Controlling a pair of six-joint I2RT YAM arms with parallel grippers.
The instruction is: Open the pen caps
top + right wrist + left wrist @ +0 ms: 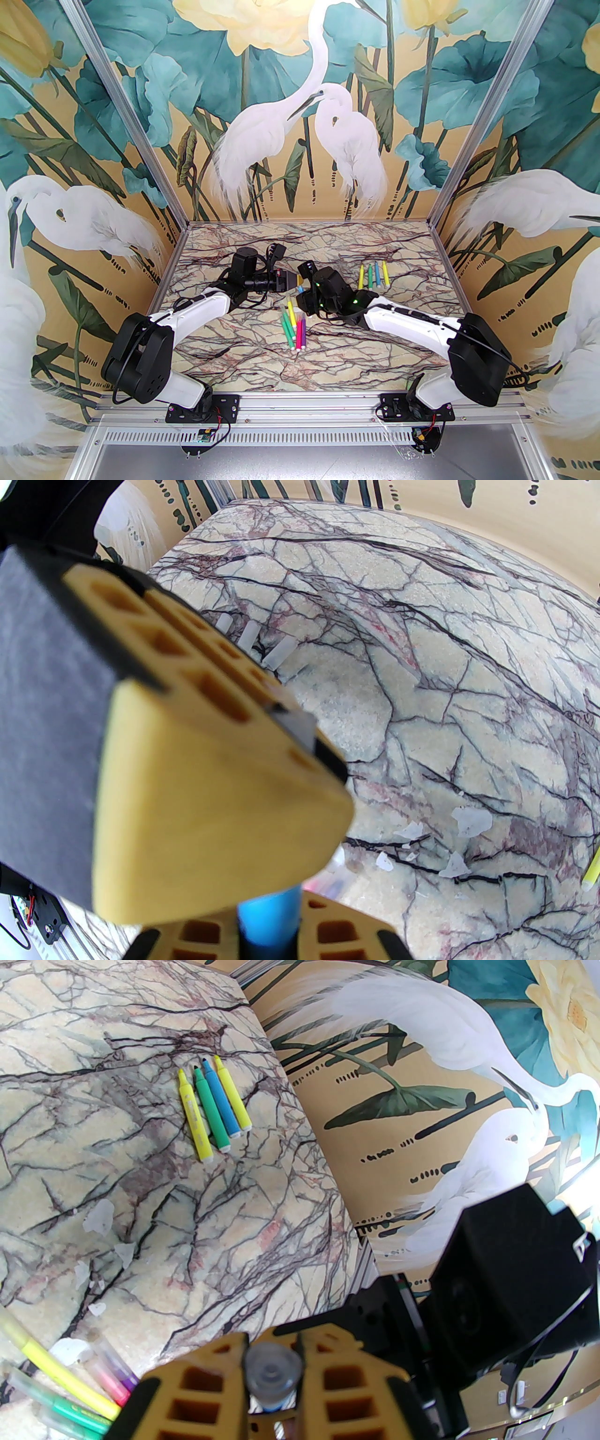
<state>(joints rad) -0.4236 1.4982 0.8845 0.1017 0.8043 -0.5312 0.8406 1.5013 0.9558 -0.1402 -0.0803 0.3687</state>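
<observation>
Yellow fingers (206,1382) of the left gripper (273,1349) clamp a pale cap (273,1372) at the bottom centre of the left wrist frame. The right gripper (267,927) pinches the blue pen (269,911) by its barrel at the bottom of its own frame. Light, stiff, smooth plastic, the cap looks friction-fitted. A firm hold on the barrel close to the joint and a straight pull along the pen seem the best guard against slipping.

Bright, even (wrist foregrounds blurred).
</observation>
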